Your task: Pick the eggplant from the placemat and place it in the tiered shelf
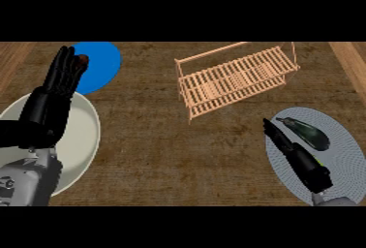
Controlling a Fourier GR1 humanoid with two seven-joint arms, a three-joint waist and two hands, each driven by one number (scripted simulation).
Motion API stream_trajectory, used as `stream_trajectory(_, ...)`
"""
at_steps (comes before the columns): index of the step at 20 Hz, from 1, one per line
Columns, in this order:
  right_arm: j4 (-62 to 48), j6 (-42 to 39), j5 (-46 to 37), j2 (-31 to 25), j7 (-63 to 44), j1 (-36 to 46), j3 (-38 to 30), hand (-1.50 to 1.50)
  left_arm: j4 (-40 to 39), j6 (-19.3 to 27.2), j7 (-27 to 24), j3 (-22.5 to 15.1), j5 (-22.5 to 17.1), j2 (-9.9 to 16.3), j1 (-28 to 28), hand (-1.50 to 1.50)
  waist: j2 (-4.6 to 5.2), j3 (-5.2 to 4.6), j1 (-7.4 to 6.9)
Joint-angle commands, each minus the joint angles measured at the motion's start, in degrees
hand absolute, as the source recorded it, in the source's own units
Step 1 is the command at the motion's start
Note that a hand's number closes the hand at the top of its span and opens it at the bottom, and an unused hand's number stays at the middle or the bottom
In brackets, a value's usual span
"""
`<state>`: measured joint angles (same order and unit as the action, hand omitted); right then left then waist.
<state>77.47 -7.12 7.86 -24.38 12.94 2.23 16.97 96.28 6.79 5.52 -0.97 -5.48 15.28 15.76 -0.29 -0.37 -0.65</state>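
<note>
A dark eggplant point(306, 132) lies on a round grey placemat point(342, 160) at the right. My right hand point(297, 157) sits just left of the eggplant, over the placemat's left part, with fingers straight and pointing up-left, not touching it. The wooden tiered shelf point(236, 77) stands at the back centre-right, its slatted tiers bare. My left hand point(61, 82) rests open at the left, fingers pointing up.
A white bowl point(82, 140) lies at the left under my left forearm. A blue round plate point(100, 60) sits at the back left, partly behind my left hand's fingers. Brown wooden countertop point(178, 155) stretches between the bowl and the placemat.
</note>
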Motion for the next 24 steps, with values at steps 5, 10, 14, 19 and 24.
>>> stream_trajectory(5, -11.01, -0.71, -1.69, -20.50, -9.42, 11.38, -15.39, -1.50, -8.26, -4.40, 2.60, -4.07, 2.79, 2.18, -9.26, 0.00, 1.71, 0.20, -0.92)
stream_trajectory(10, -26.94, 0.85, -3.19, -23.70, -14.51, 15.77, -19.42, 1.50, -11.32, -7.44, 1.97, -7.94, 2.68, 0.74, -13.15, 0.00, 1.84, 0.57, -2.79)
stream_trajectory(14, -34.94, -14.01, 1.64, -22.30, -7.17, 22.56, -19.45, -1.50, -17.75, -9.02, -1.88, -6.24, 2.09, 0.69, -11.88, 0.00, 1.22, 0.50, -1.54)
stream_trajectory(19, -39.41, -24.37, -3.02, -23.11, -3.72, 31.41, -15.16, -1.50, -18.68, -7.37, -0.29, -7.69, 4.49, -1.16, -9.80, 0.00, 0.91, 0.46, -1.27)
stream_trajectory(24, -36.97, -33.18, -6.03, -23.48, -15.44, 38.36, -9.67, -1.50, -17.24, -8.33, -0.42, -6.85, 3.87, -0.19, -11.85, 0.00, 0.45, 0.30, -1.23)
